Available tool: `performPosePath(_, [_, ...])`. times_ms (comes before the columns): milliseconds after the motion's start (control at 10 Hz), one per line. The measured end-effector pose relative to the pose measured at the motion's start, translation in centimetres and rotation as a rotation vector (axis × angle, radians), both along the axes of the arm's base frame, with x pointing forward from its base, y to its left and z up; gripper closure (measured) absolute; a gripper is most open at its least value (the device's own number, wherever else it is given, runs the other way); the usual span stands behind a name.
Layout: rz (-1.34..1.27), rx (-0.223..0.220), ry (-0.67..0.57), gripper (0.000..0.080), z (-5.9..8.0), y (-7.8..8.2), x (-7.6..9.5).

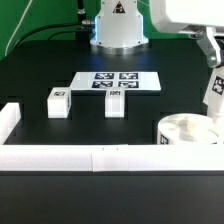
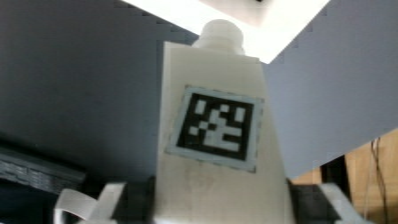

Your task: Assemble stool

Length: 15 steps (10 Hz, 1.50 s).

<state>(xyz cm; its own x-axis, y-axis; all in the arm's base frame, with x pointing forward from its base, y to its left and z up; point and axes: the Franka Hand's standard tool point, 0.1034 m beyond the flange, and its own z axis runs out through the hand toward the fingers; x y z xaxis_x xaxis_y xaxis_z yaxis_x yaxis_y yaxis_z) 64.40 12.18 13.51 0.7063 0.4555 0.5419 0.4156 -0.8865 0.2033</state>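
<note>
Open table (image 1: 85,112) lies between the two leg blocks (image 1: 57,101) in the middle of the frame. A white rail (image 1: 100,158) blocks the bottom edge. The seat (image 1: 190,130) fills the frame's lower right.

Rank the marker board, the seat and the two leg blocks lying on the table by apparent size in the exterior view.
1. marker board: widest spread.
2. seat: close behind, but nearer the camera, so unsure.
3. leg block on the exterior view's left and centre leg block: look alike, tied.
</note>
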Motion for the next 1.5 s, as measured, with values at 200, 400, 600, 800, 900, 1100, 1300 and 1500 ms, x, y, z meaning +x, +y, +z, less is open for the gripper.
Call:
performPosePath(200, [-0.003, 0.000, 0.001, 0.0476, -0.1, -0.1, 0.0])
performPosePath(400, [-0.003, -0.001, 0.005, 0.0476, -0.3, -0.1, -0.1])
performPosePath(600, [0.000, -0.013, 0.016, 0.0476, -1.9, -1.0, -1.0])
performPosePath(800, [0.004, -0.018, 0.022, 0.0476, -2.4, -1.2, -1.4])
performPosePath(900, [0.005, -0.018, 0.024, 0.0476, -2.7, -1.2, -1.5])
performPosePath(1100, [0.007, -0.018, 0.022, 0.0476, -2.9, -1.0, -1.4])
performPosePath(1300, [0.006, -0.019, 0.018, 0.0476, -3.0, -1.1, -1.1])
performPosePath(1500, [0.007, -0.022, 0.027, 0.0476, -3.9, -1.1, -1.3])
